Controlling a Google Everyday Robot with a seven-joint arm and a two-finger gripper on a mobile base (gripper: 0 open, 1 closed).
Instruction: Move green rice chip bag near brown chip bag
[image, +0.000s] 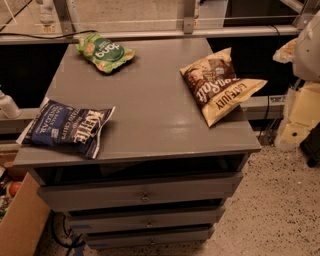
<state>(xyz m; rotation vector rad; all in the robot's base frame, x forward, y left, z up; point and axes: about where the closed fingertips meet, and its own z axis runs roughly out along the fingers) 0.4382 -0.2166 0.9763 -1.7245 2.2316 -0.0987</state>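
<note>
The dark blue Kettle bag (65, 127) lies front left on the grey table (150, 115), out of the way. The green rice chip bag (105, 51) lies at the back left, not picked up yet. I think the job is just starting: first reach and grab it. The brown chip bag (220, 85) lies well apart, on the right. The gripper shows at the right edge, open above the table.

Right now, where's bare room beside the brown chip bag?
Left of the brown chip bag, the cabinet top is bare across to the green rice chip bag and Kettle bag. Its right overhangs the edge. Pincer in view at the right edge.
</note>
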